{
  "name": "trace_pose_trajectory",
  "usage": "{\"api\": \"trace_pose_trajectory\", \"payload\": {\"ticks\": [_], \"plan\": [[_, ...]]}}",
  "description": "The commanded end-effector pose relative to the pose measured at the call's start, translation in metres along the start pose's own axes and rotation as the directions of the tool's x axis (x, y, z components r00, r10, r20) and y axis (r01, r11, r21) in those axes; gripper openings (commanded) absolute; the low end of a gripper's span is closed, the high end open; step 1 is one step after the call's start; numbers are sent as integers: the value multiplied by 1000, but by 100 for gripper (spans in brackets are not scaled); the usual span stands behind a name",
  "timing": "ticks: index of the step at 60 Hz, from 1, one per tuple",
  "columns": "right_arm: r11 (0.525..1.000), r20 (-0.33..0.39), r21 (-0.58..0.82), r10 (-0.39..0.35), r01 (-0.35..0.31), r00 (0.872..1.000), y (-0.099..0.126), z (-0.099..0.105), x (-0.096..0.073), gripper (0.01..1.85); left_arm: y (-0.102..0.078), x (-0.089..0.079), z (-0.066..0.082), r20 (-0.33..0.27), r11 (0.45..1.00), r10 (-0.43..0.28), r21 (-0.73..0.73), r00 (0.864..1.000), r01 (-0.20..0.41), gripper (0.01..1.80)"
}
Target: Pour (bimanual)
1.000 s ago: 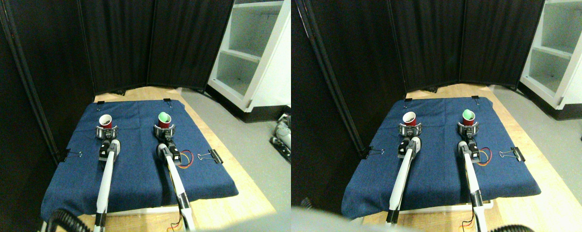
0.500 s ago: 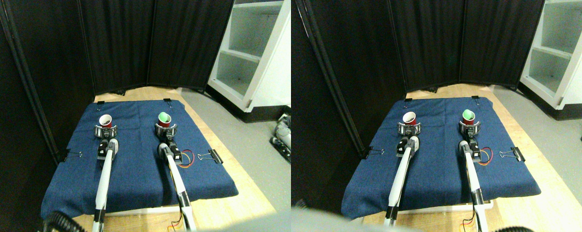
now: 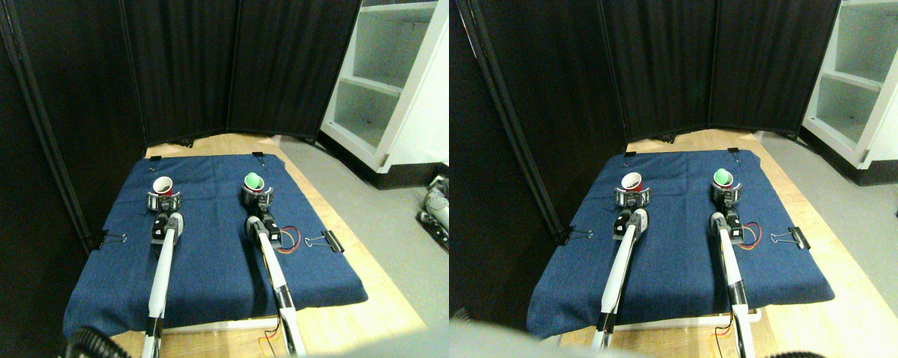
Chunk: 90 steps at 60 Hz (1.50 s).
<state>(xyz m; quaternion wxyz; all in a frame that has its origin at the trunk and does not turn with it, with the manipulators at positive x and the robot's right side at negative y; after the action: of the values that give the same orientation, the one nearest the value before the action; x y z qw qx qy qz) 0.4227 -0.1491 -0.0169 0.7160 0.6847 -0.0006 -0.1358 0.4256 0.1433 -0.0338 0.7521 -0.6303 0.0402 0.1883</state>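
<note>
left gripper [image 3: 164, 201] ringed round the base of the white-lined red cup [image 3: 162, 186], jaws still open wide around it, not yet gripping as far as can be judged at this size. right gripper [image 3: 256, 196] likewise wrapped round the foot of the green-lined red cup [image 3: 253, 182], still open around it by the look of things. both cups upright on the far half of the blue cloth [image 3: 210, 261], well apart, one to each side, neither visibly lifted clear.

compared with a second back: right gripper and its cup nudged slightly farther out and a touch to the right, rim a shade more level; left pair sitting almost exactly where it was. no tilt begun, no closing of the gap between the cups. reads as the approach, open jaws moving in around the cups before closing, so the pour itself entirely ahead.

further out: pale limbs running back down the cloth toward the bottom edge, red and yellow wires [image 3: 288, 243] looped just beside the right limb, a binder clip [image 3: 325, 241] pinning the cloth's right edge, another clip [image 3: 110, 239] at the left. beyond that, wooden board [image 3: 359, 261], black curtain [image 3: 195, 67], white shelving [image 3: 389, 74] at the right.
</note>
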Motion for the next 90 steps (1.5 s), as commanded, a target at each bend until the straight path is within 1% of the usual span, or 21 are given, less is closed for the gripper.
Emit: {"api": "trace_pose_trajectory", "payload": {"ticks": [1, 8, 12, 16, 22, 25, 27, 30, 34, 36, 37, 38, 39, 40, 42, 51, 66, 75, 82, 85, 90], "plan": [[1000, 2, 8, 21, -21, 1000, 0, -3, 3, 83, 5, 6, -5, 5, 1000, 17, 16, 1000, -17, 112], [1000, 8, 15, 12, -12, 1000, -1, -5, 4, 81, 9, 12, -5, 6, 1000, 25, 1, 1000, -25, 114], [1000, -3, 6, 13, -13, 1000, -2, -5, 8, 88, 9, 13, -6, 21, 1000, 22, -14, 1000, -22, 114], [1000, -4, -6, 7, -7, 1000, -3, -5, 10, 86, 10, 16, -6, 38, 1000, 20, -12, 999, -20, 115], [1000, 2, -1, -8, 8, 1000, -4, -5, 11, 86, 11, 18, -7, 37, 1000, 18, -8, 999, -18, 114], [1000, 5, -4, -8, 8, 1000, -5, -5, 13, 80, 11, 20, -7, 36, 1000, 15, -6, 999, -15, 111], [1000, 5, -12, -8, 8, 1000, -6, -5, 14, 77, 12, 22, -8, 45, 1000, 13, -4, 999, -13, 104], [1000, 12, -23, -11, 11, 1000, -7, -5, 15, 76, 11, 23, -8, 47, 1000, 15, -9, 999, -15, 100], [1000, 34, -13, 3, -2, 999, -8, -5, 17, 61, 9, 23, -8, 78, 1000, 17, -15, 997, -16, 85], [1000, 42, -13, 5, -5, 999, -8, -5, 17, 59, 9, 23, -8, 82, 1000, 17, -17, 996, -15, 82], [999, 57, -45, 22, -20, 998, -9, -6, 18, 52, 7, 21, -9, 100, 1000, 18, -26, 995, -15, 56], [999, 57, -45, 22, -20, 998, -9, -6, 18, 52, 7, 21, -9, 100, 1000, 18, -26, 995, -15, 56], [998, 63, -58, 27, -23, 998, -9, -6, 17, 47, 6, 21, -9, 107, 1000, 14, -25, 994, -12, 37], [998, 69, -61, 29, -25, 997, -8, -6, 17, 43, 6, 21, -9, 110, 1000, 13, -28, 994, -10, 33], [998, 94, -51, 34, -29, 995, -7, -8, 15, 33, 5, 21, -10, 118, 999, 14, -40, 993, -10, 33], [998, 99, -59, 41, -36, 994, -5, -10, 15, 33, 4, 20, -11, 90, 1000, 13, -6, 996, -12, 33], [998, 105, -63, 35, -29, 994, -5, -11, 11, 33, 4, 18, -10, 94, 1000, 7, 2, 996, -8, 33], [992, 112, -113, 62, -49, 992, -3, -12, 9, 33, -1, 15, -5, 102, 1000, -24, 18, 995, 22, 33], [986, 102, -152, 81, -65, 992, 2, -13, 7, 33, -6, 12, -1, 78, 997, -52, 62, 996, 47, 33], [992, 91, -104, 77, -68, 993, 4, -14, 6, 33, -10, 10, 0, 69, 996, -60, 66, 996, 55, 33], [993, 96, -90, 82, -74, 992, 7, -15, 5, 33, -13, 7, 0, 61, 995, -69, 75, 996, 64, 33]]}}
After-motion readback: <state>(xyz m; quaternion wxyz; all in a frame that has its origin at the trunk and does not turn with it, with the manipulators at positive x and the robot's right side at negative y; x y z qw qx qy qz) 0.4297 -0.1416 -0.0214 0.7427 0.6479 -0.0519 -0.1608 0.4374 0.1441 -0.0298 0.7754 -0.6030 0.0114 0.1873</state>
